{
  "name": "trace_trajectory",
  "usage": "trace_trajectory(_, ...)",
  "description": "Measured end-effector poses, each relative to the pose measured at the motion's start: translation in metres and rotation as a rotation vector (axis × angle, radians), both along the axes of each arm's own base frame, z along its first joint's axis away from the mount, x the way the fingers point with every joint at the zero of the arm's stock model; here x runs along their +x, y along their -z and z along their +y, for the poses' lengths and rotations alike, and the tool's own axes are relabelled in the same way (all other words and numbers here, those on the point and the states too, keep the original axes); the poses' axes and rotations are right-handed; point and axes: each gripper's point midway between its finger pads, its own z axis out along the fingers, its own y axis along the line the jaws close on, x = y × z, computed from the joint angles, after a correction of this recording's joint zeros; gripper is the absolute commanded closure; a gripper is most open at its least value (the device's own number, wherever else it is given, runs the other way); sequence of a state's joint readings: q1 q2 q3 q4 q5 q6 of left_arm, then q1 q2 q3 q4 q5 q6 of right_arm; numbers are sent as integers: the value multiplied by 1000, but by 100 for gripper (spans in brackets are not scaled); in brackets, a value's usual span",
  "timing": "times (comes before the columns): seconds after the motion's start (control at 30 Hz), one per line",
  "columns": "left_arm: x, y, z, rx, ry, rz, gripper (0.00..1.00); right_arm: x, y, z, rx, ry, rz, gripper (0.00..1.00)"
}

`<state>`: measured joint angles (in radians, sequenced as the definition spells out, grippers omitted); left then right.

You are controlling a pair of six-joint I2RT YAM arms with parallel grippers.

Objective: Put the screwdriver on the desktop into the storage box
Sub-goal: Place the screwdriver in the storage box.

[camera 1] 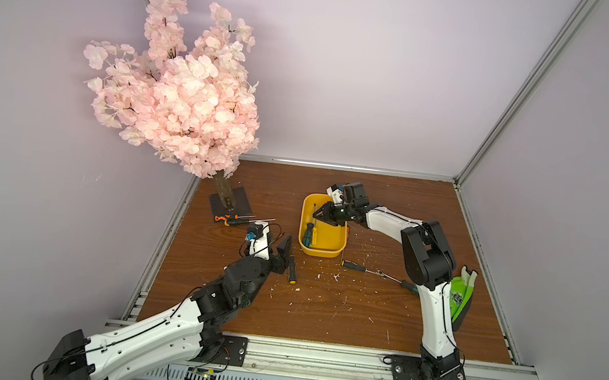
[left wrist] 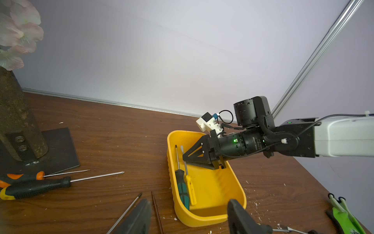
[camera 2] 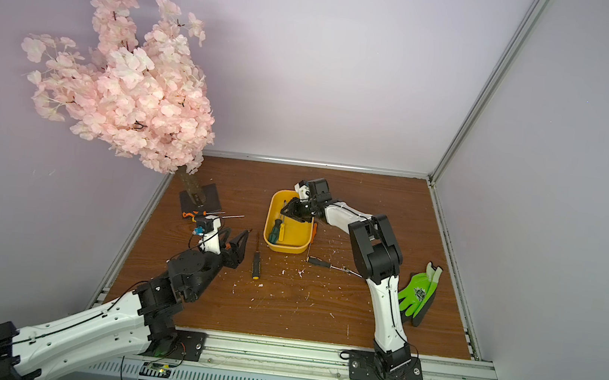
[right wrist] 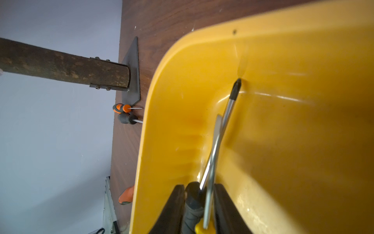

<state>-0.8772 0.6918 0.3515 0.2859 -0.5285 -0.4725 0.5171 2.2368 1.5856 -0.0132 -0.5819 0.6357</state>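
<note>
The yellow storage box (camera 1: pixel 327 249) (camera 2: pixel 290 247) stands mid-desktop (camera 1: pixel 320 309). A green-handled screwdriver (left wrist: pixel 183 192) and a yellow-handled one (left wrist: pixel 191 190) lie inside along its left wall. My right gripper (camera 1: pixel 318 212) (right wrist: pixel 199 186) reaches down into the box; its jaws stand slightly apart on either side of the green screwdriver's collar and both shafts. My left gripper (camera 2: pixel 233 238) (left wrist: pixel 190 220) hovers open and empty left of the box. A black screwdriver with a yellow cap (camera 2: pixel 256 265) lies on the wood just to its right.
Two more screwdrivers (camera 1: pixel 231 221) lie by the dark base plate (camera 1: pixel 231 200) of a pink blossom tree (camera 1: pixel 181 95). Further screwdrivers (camera 1: pixel 354 266) lie right of the box, one partly under the right arm. A green glove (camera 2: pixel 418 293) rests near the right rail.
</note>
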Motion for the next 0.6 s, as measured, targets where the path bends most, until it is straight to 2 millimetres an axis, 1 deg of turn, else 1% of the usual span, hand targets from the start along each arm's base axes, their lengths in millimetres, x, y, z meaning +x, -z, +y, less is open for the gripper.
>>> trace_trajectory(0.23, 0, 1, 0, -2, 2, 12, 32, -1, 0, -1, -6, 0, 5, 67)
trace_trajectory(0.37, 0, 2, -2, 5, 6, 32, 31, -3, -9, -1, -4, -3, -4, 66)
trace_trajectory(0.4, 0, 2, -3, 7, 7, 36, 30, -3, -13, -2, -3, -3, -9, 66)
trace_trajectory(0.5, 1, -1, -5, 9, 11, 48, 30, -4, -33, -3, 5, -5, -39, 66)
trace_trajectory(0.6, 2, -3, -8, 10, 18, 63, 29, -4, -64, -4, 23, -6, -94, 65)
